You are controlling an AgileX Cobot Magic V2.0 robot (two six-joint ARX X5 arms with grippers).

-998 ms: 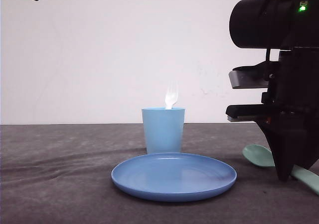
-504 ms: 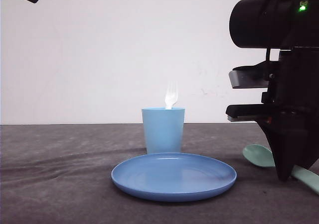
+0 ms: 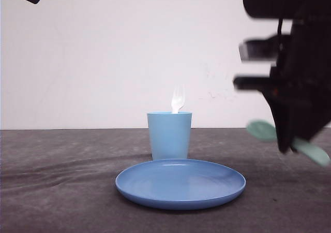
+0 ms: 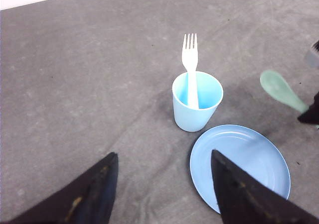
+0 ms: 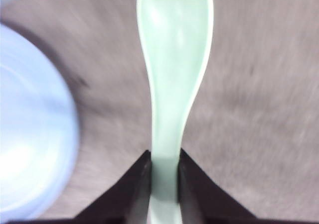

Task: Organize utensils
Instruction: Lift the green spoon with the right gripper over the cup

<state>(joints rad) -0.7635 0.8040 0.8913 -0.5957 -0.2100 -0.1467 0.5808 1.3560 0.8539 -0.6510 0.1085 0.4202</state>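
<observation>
Right claw (image 5: 163,184) closed on spoon (image 5: 174,59) handle, spoon above counter (image 4: 75,84), right of cup (image 3: 169,134). Fork (image 4: 190,64) upright in cup. Left claw (image 4: 162,184) open, empty. Risk: thin grip, spoon may pivot, miss cup.

The fork (image 4: 190,59) is plain white, nearly glowing against the pale wall (image 3: 103,57) in the front view; the spoon (image 5: 174,59) is mint green with a faintly lighter sheen along its bowl; the cup (image 3: 169,134) is light blue, unpatterned; the plate (image 3: 180,183) is a deeper, more saturated blue with soft pale highlights on its surface; the table cover (image 4: 75,84) is dark grey, finely speckled; the right gripper (image 5: 163,171) pinching the spoon's handle is black; the left gripper (image 4: 162,194) is black too, with small tan scuff marks on its fingers (image 4: 94,194).
</observation>
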